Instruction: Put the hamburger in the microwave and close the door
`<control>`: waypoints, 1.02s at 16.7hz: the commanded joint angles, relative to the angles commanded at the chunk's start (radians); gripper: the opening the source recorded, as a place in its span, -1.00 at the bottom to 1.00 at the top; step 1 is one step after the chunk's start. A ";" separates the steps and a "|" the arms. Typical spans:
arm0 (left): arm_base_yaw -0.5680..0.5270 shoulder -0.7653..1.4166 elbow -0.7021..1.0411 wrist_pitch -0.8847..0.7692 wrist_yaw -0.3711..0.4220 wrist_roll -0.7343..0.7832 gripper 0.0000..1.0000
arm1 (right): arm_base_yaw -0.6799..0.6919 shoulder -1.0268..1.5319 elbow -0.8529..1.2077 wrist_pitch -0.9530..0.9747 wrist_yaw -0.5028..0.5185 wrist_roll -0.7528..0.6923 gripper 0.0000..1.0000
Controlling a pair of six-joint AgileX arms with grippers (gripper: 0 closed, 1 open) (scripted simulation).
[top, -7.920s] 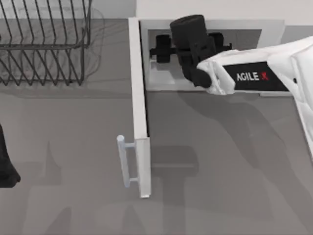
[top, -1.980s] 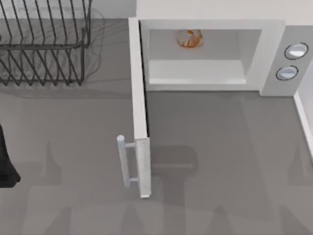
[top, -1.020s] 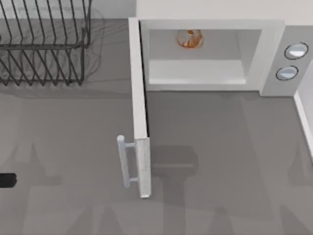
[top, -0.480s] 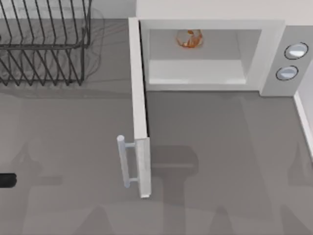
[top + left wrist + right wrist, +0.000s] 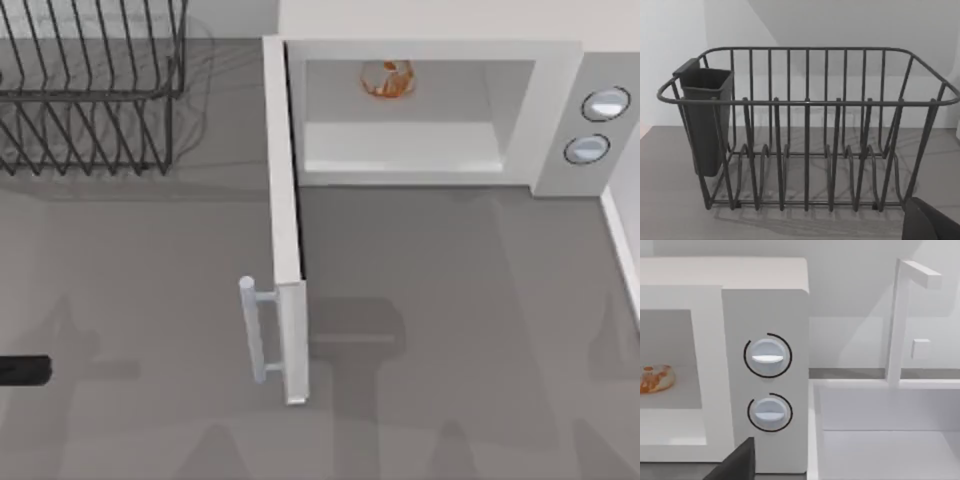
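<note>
The white microwave [image 5: 555, 110] stands at the back of the table with its cavity open. On the cavity floor, near the back wall, rests the hamburger [image 5: 386, 78], small and cream with orange patches; the right wrist view catches it too, hamburger [image 5: 655, 379], to the side of the grey panel and its two knobs [image 5: 768, 356]. The door [image 5: 285, 230] is swung wide, pointing toward the table's front, its silvery bar handle [image 5: 254, 330] on the left face. A black part of my left gripper [image 5: 24, 370] pokes in at the left edge, well left of the handle. A dark part of my right gripper [image 5: 737, 462] sits low before the panel.
A black wire rack [image 5: 90, 90] occupies the back left; in the left wrist view the rack [image 5: 807, 130] carries a dark cup [image 5: 705, 117] on one end. A white frame and tray [image 5: 880, 430] stand right of the microwave. Open grey tabletop lies before the cavity.
The right arm, earlier reaching into the cavity, has pulled out and the hamburger lies inside. The left gripper's black part has slid slightly rightward along the left edge. The door has not moved.
</note>
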 joint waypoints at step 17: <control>-0.201 -0.038 -0.066 0.021 -0.202 -0.001 -1.00 | 0.000 0.000 0.000 0.000 0.000 0.000 1.00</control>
